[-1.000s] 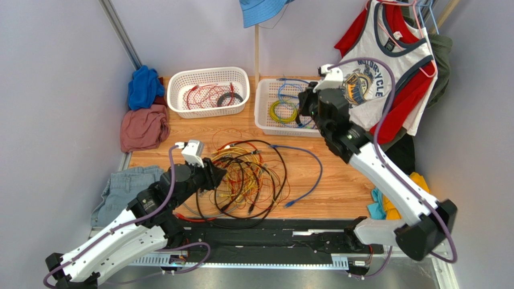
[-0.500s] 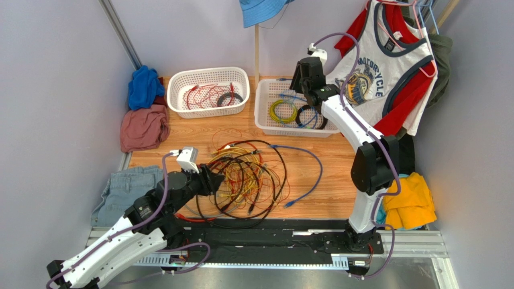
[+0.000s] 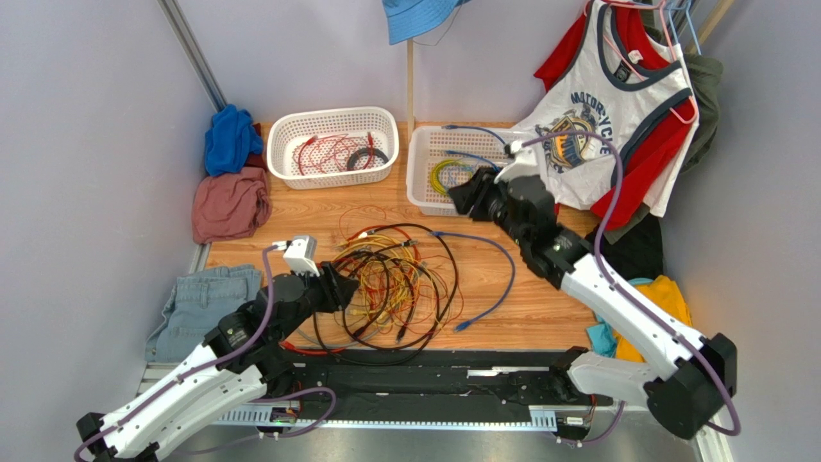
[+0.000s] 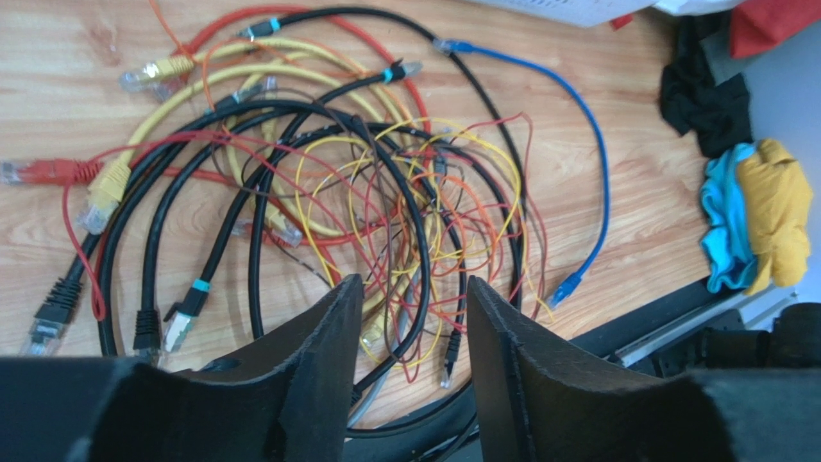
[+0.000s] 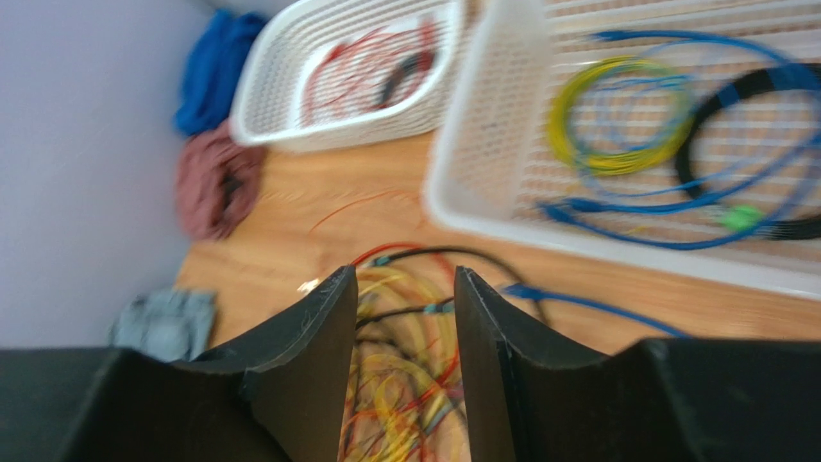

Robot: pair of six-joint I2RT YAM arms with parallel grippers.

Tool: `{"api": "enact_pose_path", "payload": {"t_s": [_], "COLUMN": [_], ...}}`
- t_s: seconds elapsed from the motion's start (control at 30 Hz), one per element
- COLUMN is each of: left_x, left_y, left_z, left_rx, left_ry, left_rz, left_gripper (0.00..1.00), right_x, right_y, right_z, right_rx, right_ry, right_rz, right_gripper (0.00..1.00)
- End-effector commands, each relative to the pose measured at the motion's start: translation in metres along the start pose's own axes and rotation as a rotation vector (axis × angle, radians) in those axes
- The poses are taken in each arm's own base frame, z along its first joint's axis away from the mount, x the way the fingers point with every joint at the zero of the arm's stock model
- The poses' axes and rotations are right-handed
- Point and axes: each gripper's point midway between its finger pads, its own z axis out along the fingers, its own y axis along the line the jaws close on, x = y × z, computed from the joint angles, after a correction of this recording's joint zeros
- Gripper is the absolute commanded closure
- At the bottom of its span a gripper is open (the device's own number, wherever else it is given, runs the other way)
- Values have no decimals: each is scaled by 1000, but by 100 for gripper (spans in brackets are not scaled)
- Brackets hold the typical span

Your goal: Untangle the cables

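Container 1, left basket (image 3: 289,175): white, slotted, at the far side of the wooden table (image 3: 549,313). It holds thin red cords (image 3: 328,149) laid loosely and one small black coil (image 3: 373,157) at its right end. Container 2, right basket (image 3: 416,183): white, slotted, just beside the first on its right. It holds a yellow-green coil (image 5: 557,120), a black ring (image 5: 732,96) and several blue cords (image 3: 470,128) looping across both. Cables (image 3: 395,284): one loose tangle on the bare wood in front of the baskets, towards the table's near edge, none of it in either container. Black loops lie outermost, with yellow, red and orange strands crossing within and plug ends splayed along the heap's edges. A blue cable (image 3: 503,269) arcs out to the right, one plug at the heap's far edge and the other lying apart on the wood. Left gripper (image 4: 410,294): jaws parted moderately, nothing between them, poised at the tangle's near-left edge; no finger touches a cord. Right gripper (image 5: 405,279): jaws parted to a similar gap, empty, held in the air at the near-left corner of the right basket, with the tangle seen through the gap in its wrist view. Adjacent: blue cloth (image 3: 229,138) and pink cloth (image 3: 229,204) left of the baskets; denim (image 3: 198,298) at the left edge.
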Motion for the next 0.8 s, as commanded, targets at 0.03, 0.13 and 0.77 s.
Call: {"api": "enact_pose_path", "payload": {"t_s": [0.03, 0.13, 0.77], "left_x": [20, 28, 16], "left_y": [-3, -7, 45], "left_z": [20, 28, 24], "left_rx": [-11, -6, -302], "left_ry": [82, 116, 36], "left_rz": [-18, -18, -110], "left_gripper": [50, 51, 14], "right_x": [90, 149, 171], "right_y": [39, 19, -81], "right_z": [-34, -46, -71], "right_rx": [-192, -156, 207], "right_ry": [203, 322, 205], "right_rz": [-99, -130, -99], "right_gripper": [56, 58, 55]}}
